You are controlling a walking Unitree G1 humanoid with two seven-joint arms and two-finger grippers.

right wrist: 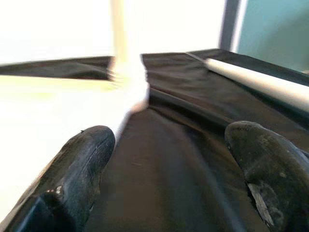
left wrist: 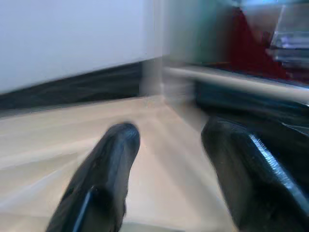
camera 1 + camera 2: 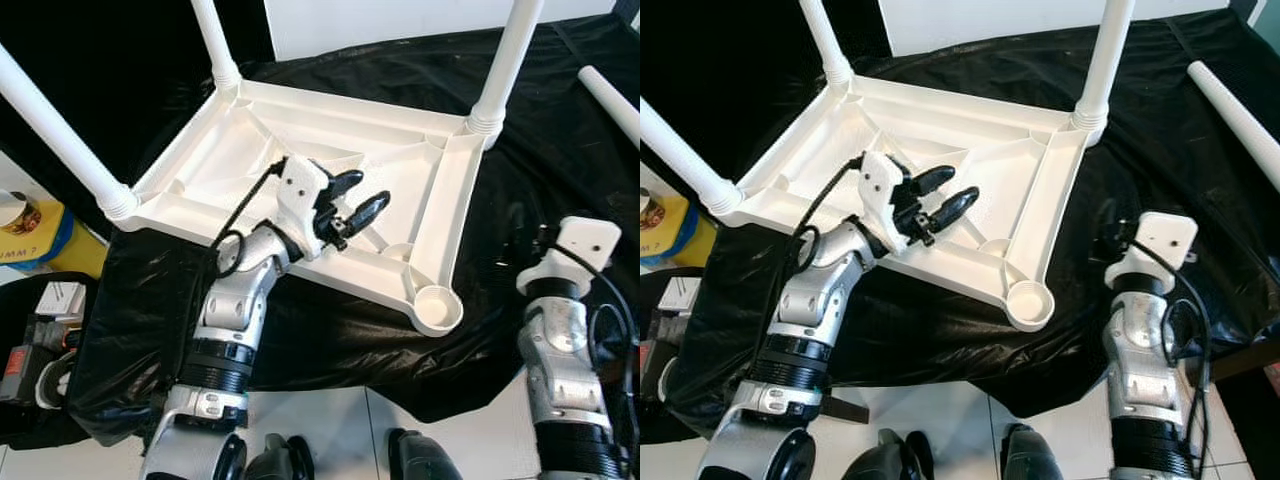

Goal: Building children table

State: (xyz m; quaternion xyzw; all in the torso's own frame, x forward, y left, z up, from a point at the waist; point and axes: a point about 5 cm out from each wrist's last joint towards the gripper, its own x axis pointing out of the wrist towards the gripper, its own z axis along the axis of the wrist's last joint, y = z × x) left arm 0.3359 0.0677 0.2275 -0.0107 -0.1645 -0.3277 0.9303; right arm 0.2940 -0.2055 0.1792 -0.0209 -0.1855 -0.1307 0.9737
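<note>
A white plastic table [image 3: 330,150] lies upside down on a black cloth [image 3: 560,160]. Three white legs stand up from its corners: near left [image 3: 55,125], far left [image 3: 215,40] and far right [image 3: 505,60]. The near right corner socket [image 3: 437,305] holds no leg. A loose white leg [image 3: 612,100] lies on the cloth at the far right. My left gripper [image 3: 355,205] hovers open over the table's ribbed underside, holding nothing. My right gripper [image 1: 169,150] is open over the cloth to the right of the table, its wrist [image 3: 578,250] low near the cloth's front edge.
A yellow box [image 3: 35,235] and small boxes with cables [image 3: 40,340] sit at the left, beside the cloth. White floor tiles [image 3: 330,420] lie in front. A white wall panel [image 3: 400,20] stands behind the table.
</note>
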